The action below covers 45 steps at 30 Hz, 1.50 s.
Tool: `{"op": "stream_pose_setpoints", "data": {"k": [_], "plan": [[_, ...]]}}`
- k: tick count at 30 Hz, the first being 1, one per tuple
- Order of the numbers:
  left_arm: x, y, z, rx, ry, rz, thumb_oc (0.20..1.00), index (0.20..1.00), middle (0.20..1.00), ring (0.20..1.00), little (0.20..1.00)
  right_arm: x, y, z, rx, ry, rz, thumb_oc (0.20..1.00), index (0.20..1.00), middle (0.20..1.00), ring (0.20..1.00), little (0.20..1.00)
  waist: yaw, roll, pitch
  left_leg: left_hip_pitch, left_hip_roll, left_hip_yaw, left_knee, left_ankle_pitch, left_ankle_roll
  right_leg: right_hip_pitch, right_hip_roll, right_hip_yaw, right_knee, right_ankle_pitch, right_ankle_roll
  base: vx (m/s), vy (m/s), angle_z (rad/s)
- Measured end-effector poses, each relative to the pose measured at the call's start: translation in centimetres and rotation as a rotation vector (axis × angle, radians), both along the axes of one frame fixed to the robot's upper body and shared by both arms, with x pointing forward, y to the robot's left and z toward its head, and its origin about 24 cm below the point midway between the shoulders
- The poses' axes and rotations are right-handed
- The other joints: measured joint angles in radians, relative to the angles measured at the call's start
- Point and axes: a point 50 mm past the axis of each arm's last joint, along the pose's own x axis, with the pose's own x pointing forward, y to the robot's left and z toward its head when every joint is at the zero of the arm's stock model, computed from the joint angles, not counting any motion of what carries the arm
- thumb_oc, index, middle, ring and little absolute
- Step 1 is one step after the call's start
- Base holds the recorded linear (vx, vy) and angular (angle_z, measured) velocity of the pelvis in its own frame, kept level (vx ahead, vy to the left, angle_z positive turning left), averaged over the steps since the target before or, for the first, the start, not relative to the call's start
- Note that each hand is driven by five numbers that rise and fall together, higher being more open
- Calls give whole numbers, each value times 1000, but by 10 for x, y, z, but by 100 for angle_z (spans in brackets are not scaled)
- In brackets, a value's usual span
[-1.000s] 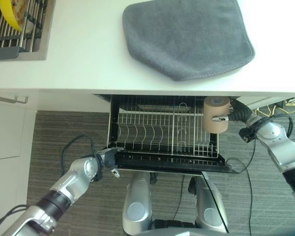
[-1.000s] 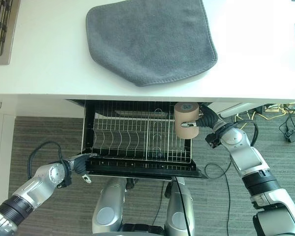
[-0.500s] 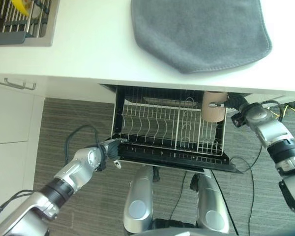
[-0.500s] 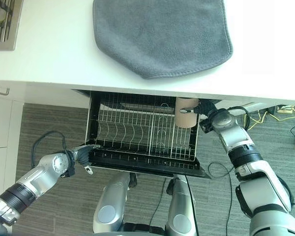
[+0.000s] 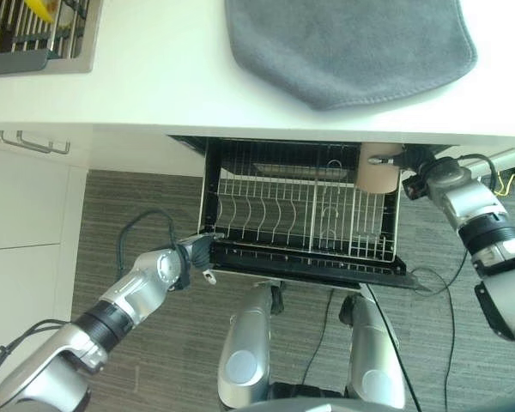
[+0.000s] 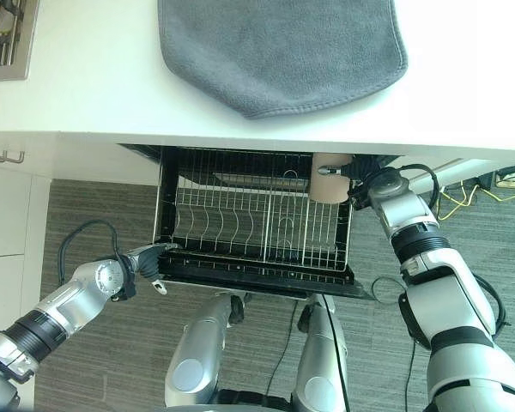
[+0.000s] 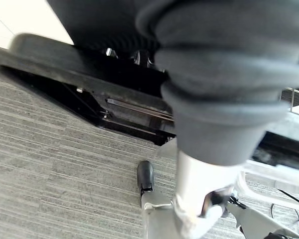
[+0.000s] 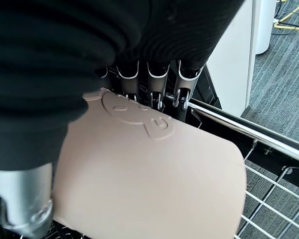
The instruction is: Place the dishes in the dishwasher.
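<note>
The right robot hand (image 6: 366, 178) was wrapped around the tan cup (image 6: 330, 178), fingers curled over it, holding it over the far right corner of the wire rack (image 6: 253, 227), right under the edge of the white surface (image 6: 112, 77). A grey cloth (image 6: 279, 47) lay on that surface above. The left robot hand (image 6: 146, 260) sat at the rack's front left corner; its grip could not be made out.

I hold a beige cup (image 6: 330, 178) in my right hand (image 6: 363, 178), tipped on its side over the far right corner of the pulled-out white wire dishwasher rack (image 6: 249, 225).
</note>
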Motion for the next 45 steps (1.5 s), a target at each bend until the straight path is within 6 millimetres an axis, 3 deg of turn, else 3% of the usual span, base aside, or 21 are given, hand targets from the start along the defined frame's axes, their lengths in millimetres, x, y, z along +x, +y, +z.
{"op": "stream_pose_setpoints", "data": {"k": [7,14,17,24,34,39,45], "plan": [[4,-3,3,-13,-27,19,1000,1000,1000,1000,1000,4,-1,7,-5,-10,-15,200,200,200,200,200,-2,13,-10,-27,1,-2,14,2,-1,-32,-5,1,30,-12,-9,0,0,0],[5,-6,-2,-10,-8,26,1000,1000,1000,1000,1000,8,-1,0,-25,70,-32,206,206,206,206,206,0,15,-44,-47,1,-11,30,1,-1,-57,-11,0,65,-28,-10,0,-3,2],[5,-6,-2,-10,-10,25,1000,1000,1000,1000,1000,9,-1,2,-32,102,-32,1000,1000,1000,1000,1000,2,14,-45,-50,1,-14,29,1,-1,-64,-12,-2,77,-34,-10,0,0,0],[8,-9,3,-9,-10,15,1000,1000,1000,1000,1000,8,3,-13,6,204,-38,1000,1000,1000,1000,1000,11,14,-54,-68,1,-26,37,3,-1,-89,-17,-5,115,-47,-1,3,-5,4],[7,-9,7,-3,-7,18,1000,1000,1000,1000,1000,4,9,-10,4,170,-19,1000,1000,1000,1000,1000,3,11,-52,-84,0,-28,46,2,1,-108,-22,-3,133,-62,-9,4,7,0],[1,-5,10,-18,-38,40,1000,1000,1000,1000,1000,-6,18,-13,8,125,12,1000,1000,1000,1000,1000,-9,2,-48,-99,-1,-20,54,-2,5,-135,-24,12,151,-65,-5,31,42,-5],[-14,5,16,-42,-112,92,1000,1000,1000,1000,1000,-36,18,-21,82,21,15,1000,1000,1000,1000,1000,-40,-35,-25,-99,-3,5,74,-22,15,-145,-25,40,153,-73,8,20,39,-8]]}}
